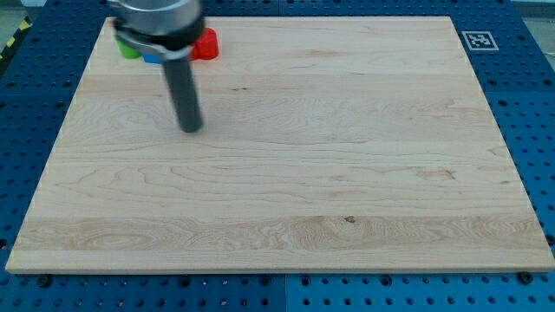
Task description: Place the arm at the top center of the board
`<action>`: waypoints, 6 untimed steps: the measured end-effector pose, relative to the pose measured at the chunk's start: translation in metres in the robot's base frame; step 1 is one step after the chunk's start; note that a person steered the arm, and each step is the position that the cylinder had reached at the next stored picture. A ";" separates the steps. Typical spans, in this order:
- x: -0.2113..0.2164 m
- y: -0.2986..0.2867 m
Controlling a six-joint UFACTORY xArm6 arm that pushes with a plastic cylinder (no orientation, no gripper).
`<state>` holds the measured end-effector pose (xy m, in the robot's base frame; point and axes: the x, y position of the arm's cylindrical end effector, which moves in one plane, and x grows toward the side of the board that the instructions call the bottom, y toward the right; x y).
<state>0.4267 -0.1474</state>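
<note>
My tip [190,128] rests on the wooden board [347,156] in its upper left part, left of the board's middle. The dark rod rises from it to the arm's head at the view's top. Three blocks sit at the board's top left corner, partly hidden by the arm: a red block [205,44], a blue block [153,58] and a green block [128,48]. Their shapes cannot be made out. My tip is below these blocks and apart from them.
The board lies on a blue perforated table [529,104]. A black-and-white marker tag [476,39] sits at the board's top right corner.
</note>
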 end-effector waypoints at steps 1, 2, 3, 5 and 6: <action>-0.014 -0.053; -0.021 -0.067; -0.021 -0.032; -0.038 0.157; -0.102 0.176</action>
